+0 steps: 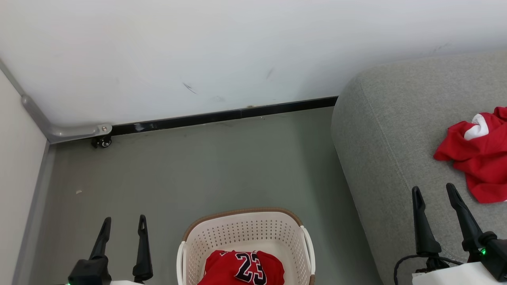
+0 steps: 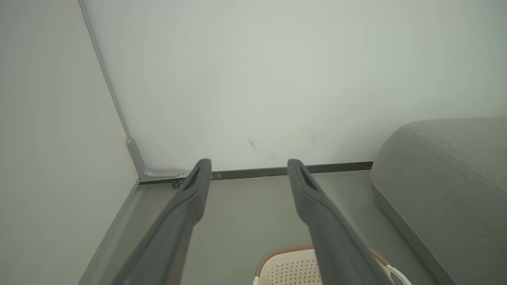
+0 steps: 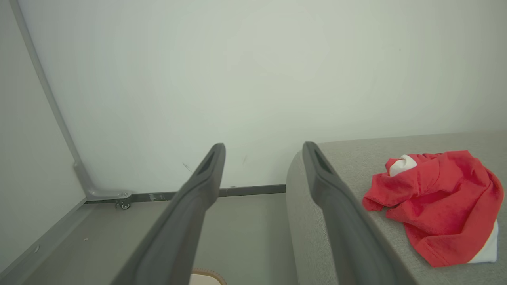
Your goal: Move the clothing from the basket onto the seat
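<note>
A cream-white laundry basket stands on the grey floor, with a red jersey numbered 23 lying bunched in its bottom. To the right, another red garment with white trim lies crumpled on the grey seat. The left claw hovers left of the basket and the right claw by the seat's edge, both spread wide and holding nothing. The jersey looks light, soft and limp, so it will likely sag and trail when lifted. A pinch on a raised fold near the middle of the heap — not a flat stretch — seems the surest hold.
</note>
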Robot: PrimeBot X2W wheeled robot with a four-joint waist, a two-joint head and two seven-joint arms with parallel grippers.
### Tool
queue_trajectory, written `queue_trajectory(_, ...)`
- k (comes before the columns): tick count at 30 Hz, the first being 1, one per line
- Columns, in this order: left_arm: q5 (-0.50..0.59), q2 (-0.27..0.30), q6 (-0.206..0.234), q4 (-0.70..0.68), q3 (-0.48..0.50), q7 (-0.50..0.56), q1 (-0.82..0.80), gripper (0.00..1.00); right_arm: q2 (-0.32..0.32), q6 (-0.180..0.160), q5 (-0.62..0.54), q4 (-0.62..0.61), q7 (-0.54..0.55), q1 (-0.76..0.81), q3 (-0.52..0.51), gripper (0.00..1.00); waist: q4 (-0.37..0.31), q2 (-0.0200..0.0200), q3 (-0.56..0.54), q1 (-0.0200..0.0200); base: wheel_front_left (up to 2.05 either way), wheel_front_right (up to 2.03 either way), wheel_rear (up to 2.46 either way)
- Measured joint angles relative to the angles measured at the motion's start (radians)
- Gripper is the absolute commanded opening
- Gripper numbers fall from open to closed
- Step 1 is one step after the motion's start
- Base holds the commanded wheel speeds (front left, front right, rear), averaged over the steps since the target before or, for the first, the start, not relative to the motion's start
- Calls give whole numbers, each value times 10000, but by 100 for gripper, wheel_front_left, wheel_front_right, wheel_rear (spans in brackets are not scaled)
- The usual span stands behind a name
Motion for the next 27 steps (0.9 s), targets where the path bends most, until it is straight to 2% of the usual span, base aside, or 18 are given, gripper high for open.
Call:
queue_trajectory(12,493,284,-554,428,-667,2,-703,100,0,0,-21,-313,35,-35,71,100,-122,0,534,0,0,0,0)
queue_trajectory(27,1519,619,-1321,1820,-1969,543,-1665,100,0,0,-136,-744,132,-317,171,100,-351,0,1663,0,0,0,0)
